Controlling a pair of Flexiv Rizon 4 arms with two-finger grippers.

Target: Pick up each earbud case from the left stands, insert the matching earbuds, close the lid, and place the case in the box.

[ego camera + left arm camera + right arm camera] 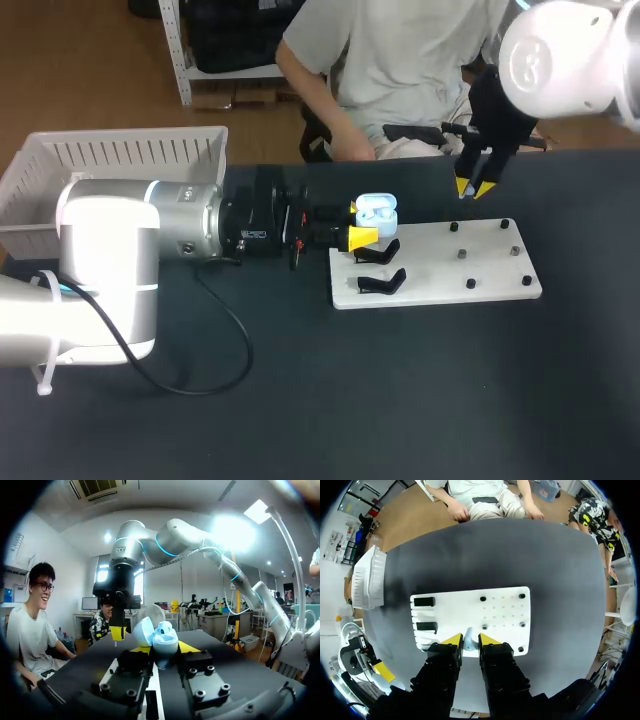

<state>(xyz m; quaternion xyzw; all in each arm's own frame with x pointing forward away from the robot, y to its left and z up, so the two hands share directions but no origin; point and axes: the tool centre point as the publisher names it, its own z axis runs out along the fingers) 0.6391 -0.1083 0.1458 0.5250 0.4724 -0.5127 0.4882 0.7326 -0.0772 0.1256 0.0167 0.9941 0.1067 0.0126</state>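
My left gripper [362,225] is shut on a light-blue earbud case [376,210] with its lid up, just over the white board's [435,262] left end. In the left wrist view the open case [160,639] sits between the yellow tips, and my right gripper [118,632] hangs beyond it. My right gripper [470,187] hovers above the board's far edge. In the right wrist view its fingers [468,641] pinch a small pale earbud [468,639] above the board [505,610].
Two black stands [380,268] sit on the board's left part and several small black pegs [462,254] on its right part. A white slatted basket [120,160] stands at the back left. A black cable [225,330] loops from my left arm across the dark tabletop.
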